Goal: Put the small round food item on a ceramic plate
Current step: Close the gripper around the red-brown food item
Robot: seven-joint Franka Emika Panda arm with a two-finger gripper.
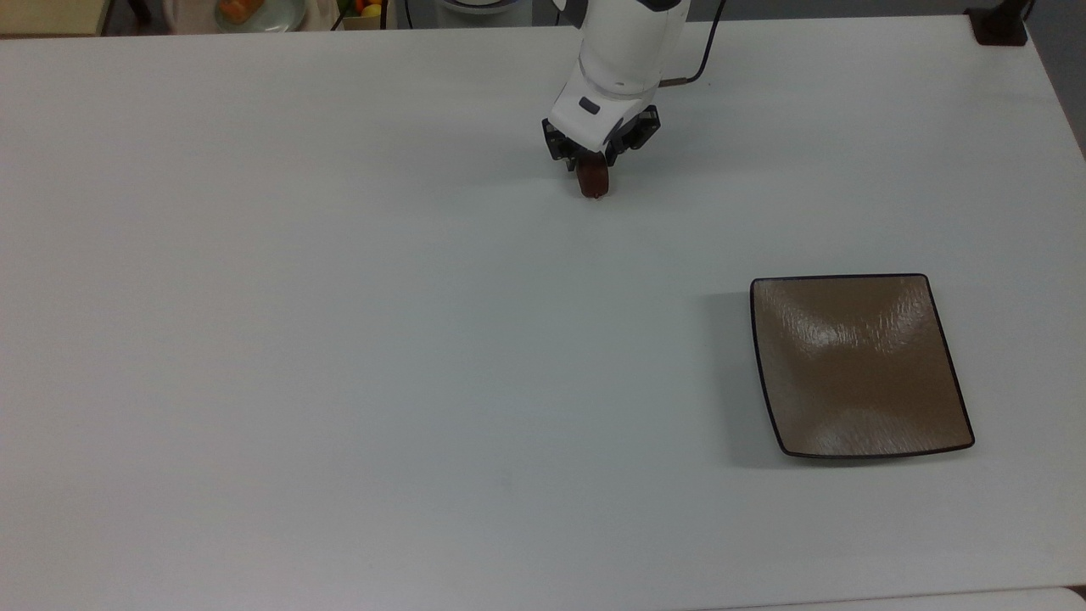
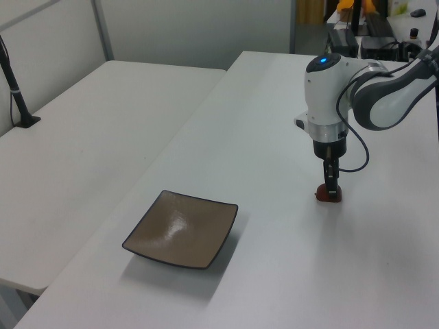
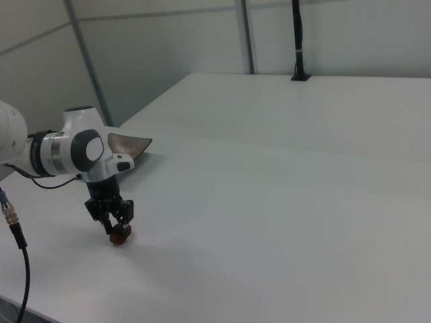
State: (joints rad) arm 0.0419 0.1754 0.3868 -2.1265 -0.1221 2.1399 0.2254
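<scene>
Your gripper (image 1: 594, 166) sits low over the small round food item (image 1: 593, 180) on the white table (image 1: 339, 339), fingers pinching it, well apart from the ceramic plate (image 1: 859, 365): grasp about made, lift, carry & placement left.

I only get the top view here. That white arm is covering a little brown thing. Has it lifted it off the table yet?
Observer: No. In the left view the small round food item rests on the table, with the gripper coming straight down onto it.
Operator: Is it actually pinched?
Observer: It looks so. In the right view the gripper is closed against both sides of it.
Operator: And that brown square, is it flat?
Observer: No. In the left view the ceramic plate is dished, and its corners curl up off the table.
</scene>
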